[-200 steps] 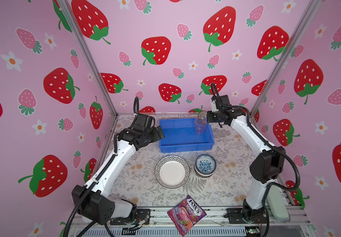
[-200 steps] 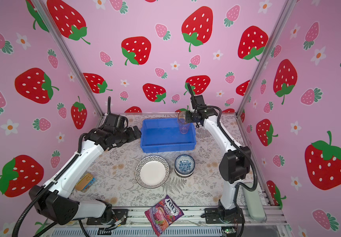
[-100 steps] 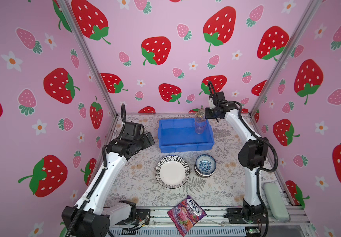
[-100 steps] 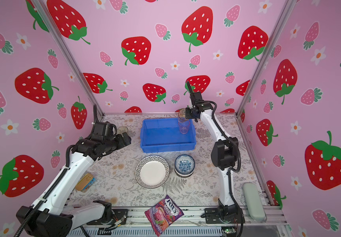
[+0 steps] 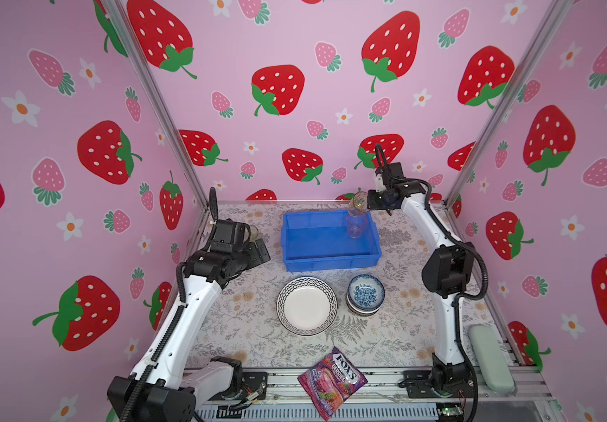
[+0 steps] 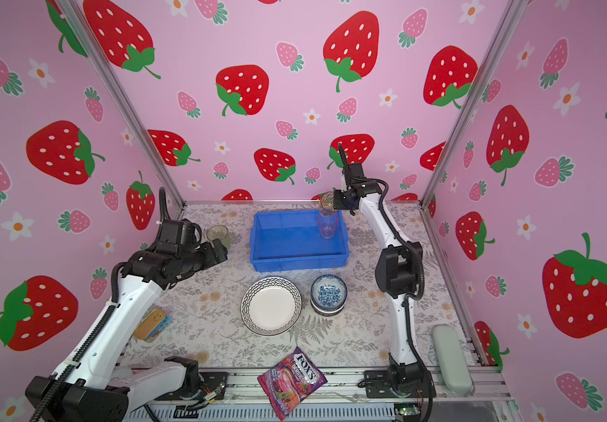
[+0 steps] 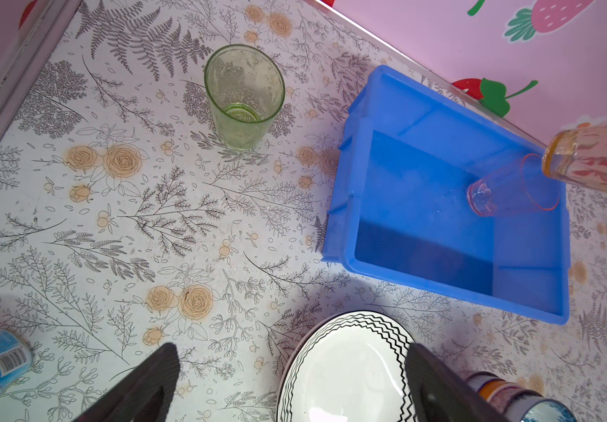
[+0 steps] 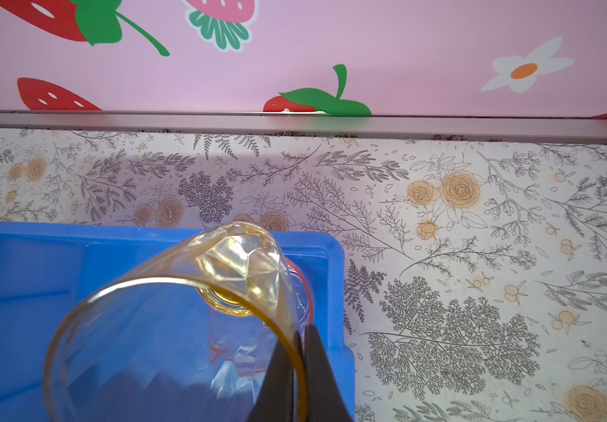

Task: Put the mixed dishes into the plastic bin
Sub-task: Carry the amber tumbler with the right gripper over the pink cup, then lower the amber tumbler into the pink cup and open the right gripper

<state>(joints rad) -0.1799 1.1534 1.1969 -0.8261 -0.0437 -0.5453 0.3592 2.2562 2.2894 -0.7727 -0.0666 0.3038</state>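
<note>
The blue plastic bin [image 5: 316,241] [image 6: 287,237] sits at the back middle, and a pink glass [image 5: 357,227] [image 7: 510,192] stands in its back right corner. Just above that glass my right gripper [image 8: 304,350] [image 5: 369,204] is shut on the rim of a tilted amber glass [image 8: 185,310] [image 6: 327,201]. My left gripper [image 7: 291,369] [image 6: 218,252] hangs open and empty left of the bin, near a green glass [image 7: 243,97] [image 6: 218,235]. A zigzag-rimmed plate [image 5: 306,305] and stacked blue-patterned bowls [image 5: 366,294] lie in front of the bin.
A purple candy bag [image 5: 332,380] lies at the front edge. A tin can [image 6: 152,324] rests at the left under my left arm. A grey case [image 5: 490,358] sits on the front right rail. Pink walls close in the left, back and right sides.
My left arm has drawn back from the bin's left edge toward the left wall, uncovering the green glass. The right arm's elbow has shifted while the amber glass stays over the bin's corner.
</note>
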